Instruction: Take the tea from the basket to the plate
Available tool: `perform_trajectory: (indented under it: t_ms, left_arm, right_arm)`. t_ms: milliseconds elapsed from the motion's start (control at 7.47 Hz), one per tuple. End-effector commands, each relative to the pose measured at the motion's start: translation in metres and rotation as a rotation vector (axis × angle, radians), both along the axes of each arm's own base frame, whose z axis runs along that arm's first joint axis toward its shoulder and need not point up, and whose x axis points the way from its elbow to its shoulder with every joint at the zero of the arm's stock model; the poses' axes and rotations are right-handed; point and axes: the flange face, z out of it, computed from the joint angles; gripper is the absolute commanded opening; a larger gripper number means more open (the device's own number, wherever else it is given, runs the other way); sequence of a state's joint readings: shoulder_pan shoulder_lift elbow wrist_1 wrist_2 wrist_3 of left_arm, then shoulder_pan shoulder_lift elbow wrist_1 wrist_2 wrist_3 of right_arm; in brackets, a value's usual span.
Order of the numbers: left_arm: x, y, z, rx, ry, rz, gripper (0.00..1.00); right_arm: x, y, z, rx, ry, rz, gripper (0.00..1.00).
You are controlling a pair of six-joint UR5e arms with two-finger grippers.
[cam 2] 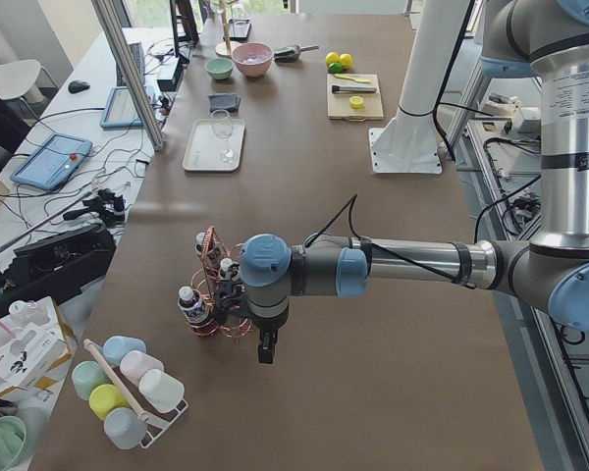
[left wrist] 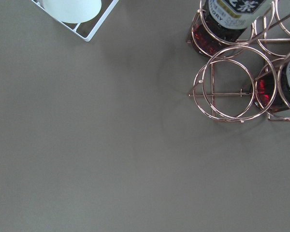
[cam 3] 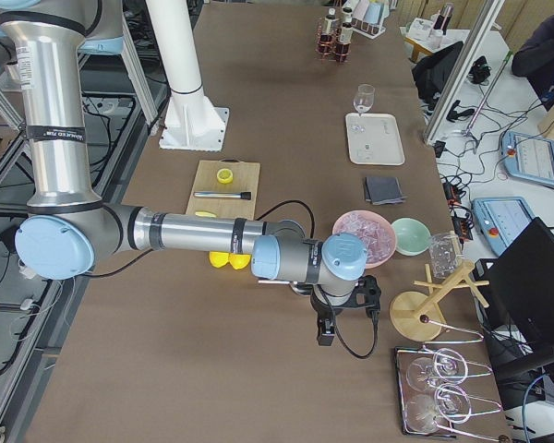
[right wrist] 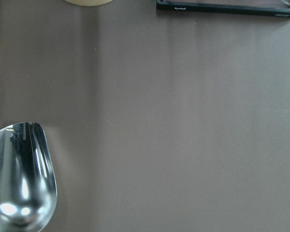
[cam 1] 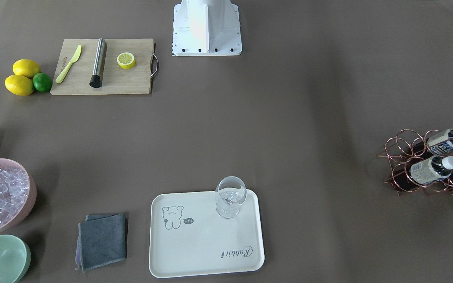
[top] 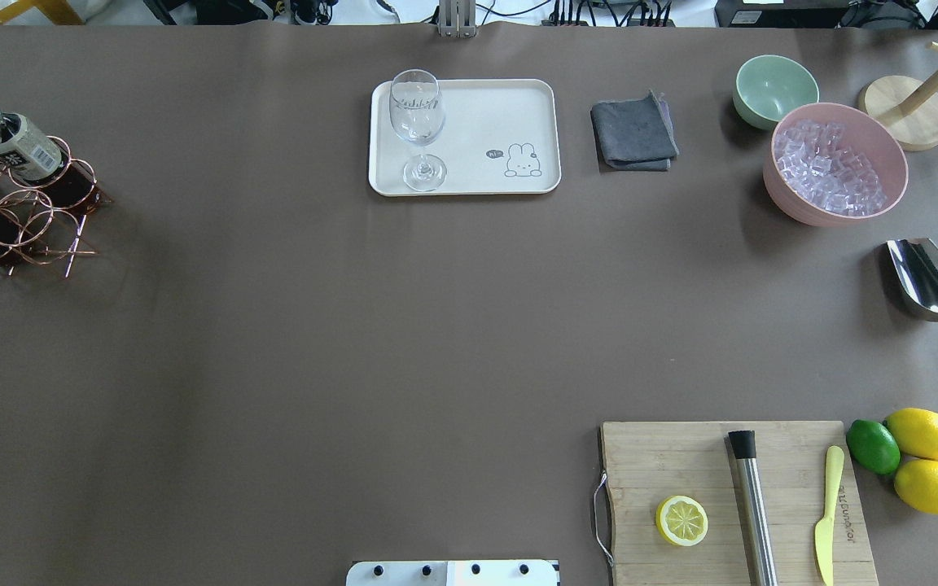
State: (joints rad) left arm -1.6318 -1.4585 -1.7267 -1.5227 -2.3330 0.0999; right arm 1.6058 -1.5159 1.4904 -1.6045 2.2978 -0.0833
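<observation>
The basket, a rose-gold wire rack, stands at the table's left end, also seen in the overhead view. Tea bottles with white caps sit in its ring cells; the left wrist view shows their dark bases. The cream plate lies at the far middle edge with a wine glass standing on it. My left gripper hangs beside the basket; I cannot tell whether it is open or shut. My right gripper hovers at the other end near the pink bowl; its state cannot be told either.
A wooden cutting board carries a lemon half, a steel muddler and a yellow knife, with lemons and a lime beside it. A pink bowl of ice, green bowl, grey cloth and steel scoop lie at the right. A cup rack stands past the basket.
</observation>
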Motion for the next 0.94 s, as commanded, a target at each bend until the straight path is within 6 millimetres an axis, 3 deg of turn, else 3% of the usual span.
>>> perform_trajectory:
  t_ms: [0,536,804]
  left_arm:
    - [0.001,0.001,0.002,-0.005,-0.001,0.003,0.98]
    - [-0.002,0.006,0.009,-0.067,0.006,-0.009,0.98]
    - [-0.004,-0.004,-0.006,-0.205,0.012,-0.06,0.98]
  right_arm:
    - [0.001,0.0,-0.001,0.002,0.0,0.002,1.0]
    - [0.001,-0.001,-0.001,0.006,0.0,0.0,1.0]
    - [0.001,-0.003,-0.003,0.009,0.0,0.0,1.0]
